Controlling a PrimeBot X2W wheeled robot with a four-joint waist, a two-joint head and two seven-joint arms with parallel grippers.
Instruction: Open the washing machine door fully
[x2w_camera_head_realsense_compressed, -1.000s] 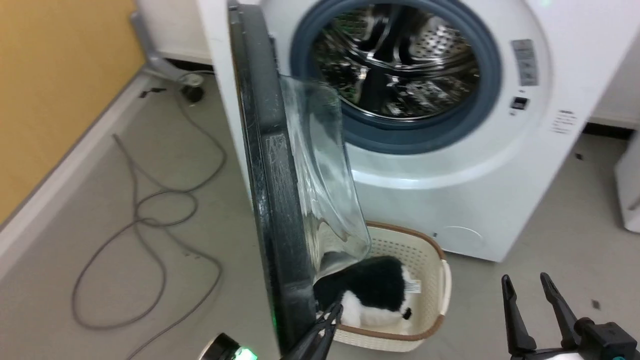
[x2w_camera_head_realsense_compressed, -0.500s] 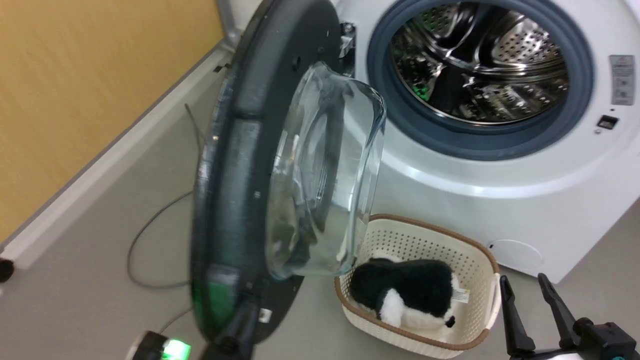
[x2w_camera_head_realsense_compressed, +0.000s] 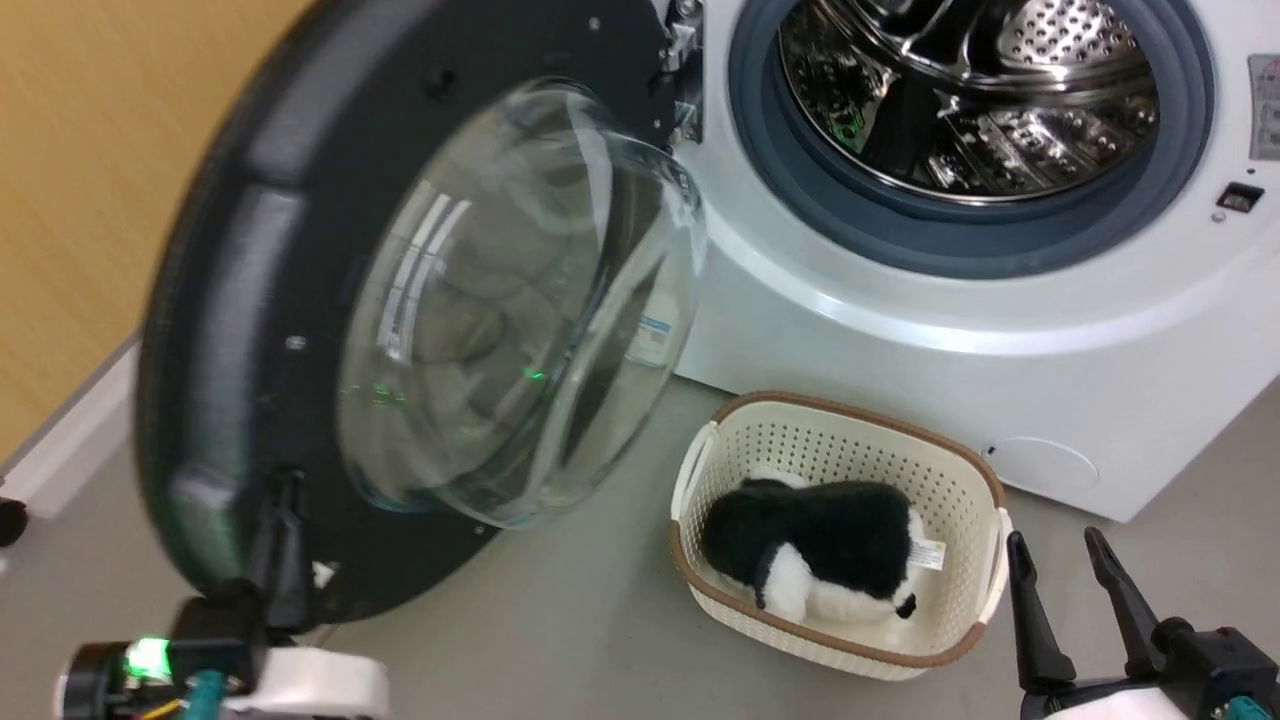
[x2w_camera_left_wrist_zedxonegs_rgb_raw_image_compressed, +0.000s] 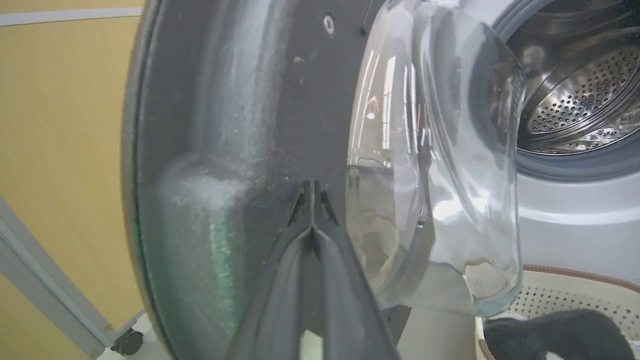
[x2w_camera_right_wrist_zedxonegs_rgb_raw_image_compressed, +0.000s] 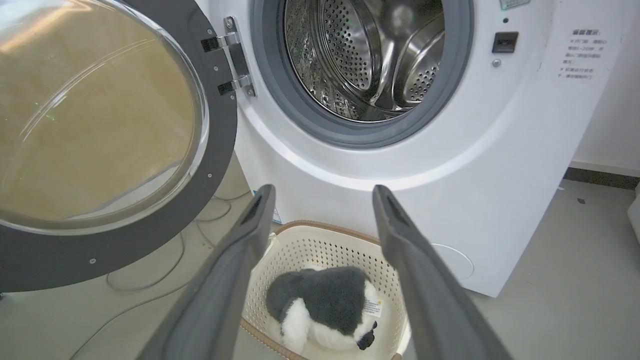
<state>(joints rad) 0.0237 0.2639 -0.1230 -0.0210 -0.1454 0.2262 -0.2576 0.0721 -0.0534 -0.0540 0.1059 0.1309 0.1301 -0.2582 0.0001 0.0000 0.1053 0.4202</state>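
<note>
the left gripper (x2w_camera_head_realsense_compressed: 283, 545) has its two dark fingers pressed together with nothing between them. in its wrist view the joined tips (x2w_camera_left_wrist_zedxonegs_rgb_raw_image_compressed: 311, 197) rest flat against the inner black face of the washing machine door (x2w_camera_head_realsense_compressed: 250, 250), low on the ring and just beside the bulging glass bowl (x2w_camera_head_realsense_compressed: 520, 300). the door lies straight ahead of those tips. its free edge is on the gripper's side, and its metal hinge (x2w_camera_head_realsense_compressed: 685, 60) is far across, at the left of the steel drum (x2w_camera_head_realsense_compressed: 980, 90).

the door stands swung well clear of the opening, its inner face turned toward the robot and its outer face toward the yellow wall (x2w_camera_head_realsense_compressed: 70, 150). judging by that, the rest of the swing turns about the upright hinge line, so a push should go away from the drum and toward the wall, following the arc.

the right gripper (x2w_camera_head_realsense_compressed: 1070, 590) hangs with fingers spread, holding nothing, well apart from the door and just beside the cream laundry basket (x2w_camera_head_realsense_compressed: 840, 400) holding a black-and-white plush toy (x2w_camera_head_realsense_compressed: 810, 560). the left arm is clearly the nearer one.
</note>
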